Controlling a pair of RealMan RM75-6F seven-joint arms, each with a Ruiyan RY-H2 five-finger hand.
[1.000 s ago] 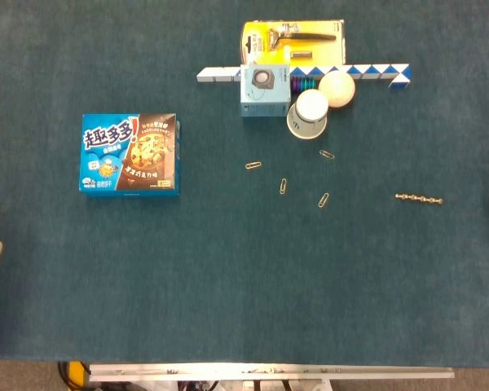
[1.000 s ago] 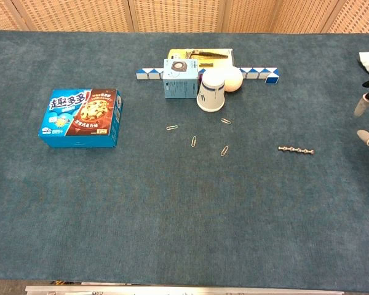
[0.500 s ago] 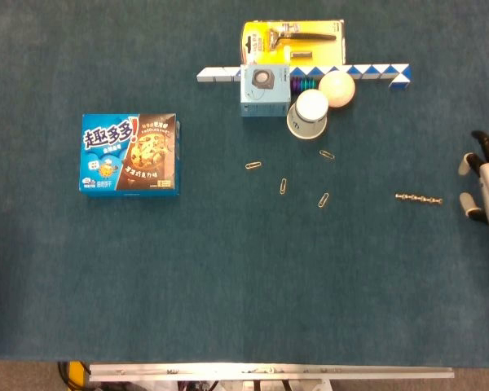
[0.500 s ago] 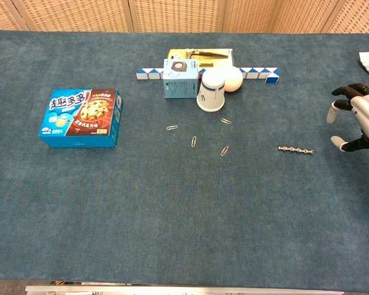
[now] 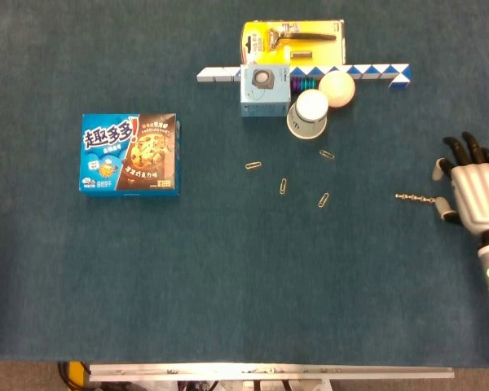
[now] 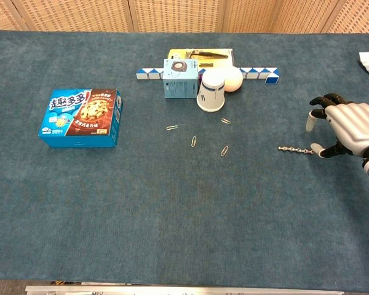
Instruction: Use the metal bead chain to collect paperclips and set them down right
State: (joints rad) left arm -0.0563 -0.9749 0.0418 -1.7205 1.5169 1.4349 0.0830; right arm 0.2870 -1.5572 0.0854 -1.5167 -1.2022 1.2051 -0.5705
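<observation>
The metal bead chain (image 5: pixel 414 197) (image 6: pixel 294 149) lies straight on the blue-green tablecloth at the right. My right hand (image 5: pixel 469 183) (image 6: pixel 344 126) hovers just right of it with fingers spread and nothing in them. Its thumb tip is at the chain's right end; I cannot tell whether it touches. Several paperclips lie loose in the middle: one (image 5: pixel 253 165) (image 6: pixel 171 128) at the left, one (image 5: pixel 284 186) (image 6: pixel 194 141) below it, one (image 5: pixel 323 199) (image 6: pixel 224 150) further right, and one (image 5: pixel 328 154) (image 6: pixel 226 121) near the cup. My left hand is out of both views.
A blue cookie box (image 5: pixel 130 153) (image 6: pixel 81 118) sits at the left. At the back stand a paper cup (image 5: pixel 308 114) (image 6: pixel 210 90), a white ball (image 5: pixel 337 88), a small light-blue box (image 5: pixel 265 90), a razor pack (image 5: pixel 292 39) and a blue-white twist toy (image 5: pixel 379 73).
My right hand has come in from the right edge toward the chain's right end. My left hand has slipped out of the head view at the left edge.
</observation>
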